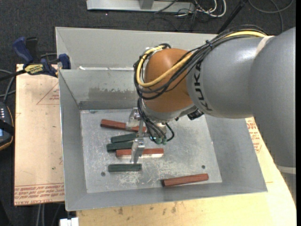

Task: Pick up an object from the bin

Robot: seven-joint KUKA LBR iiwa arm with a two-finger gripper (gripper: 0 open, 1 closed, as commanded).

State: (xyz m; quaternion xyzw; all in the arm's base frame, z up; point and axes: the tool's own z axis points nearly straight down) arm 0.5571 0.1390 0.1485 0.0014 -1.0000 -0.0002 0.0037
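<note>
My gripper [137, 153] hangs below the arm's orange cover in the middle of the bin. Its tip is down over a red-brown flat stick [149, 151] and reaches toward a dark green stick [124, 168] just in front of it. Whether it touches either one I cannot tell. Left of the tip lie two more dark green sticks [123, 138] [116, 147], one behind the other. I see nothing held in the gripper.
Another red-brown stick [113, 124] lies toward the back left of the bin floor. A third one [185, 180] lies near the front wall at the right. The big grey arm covers the bin's right and back parts.
</note>
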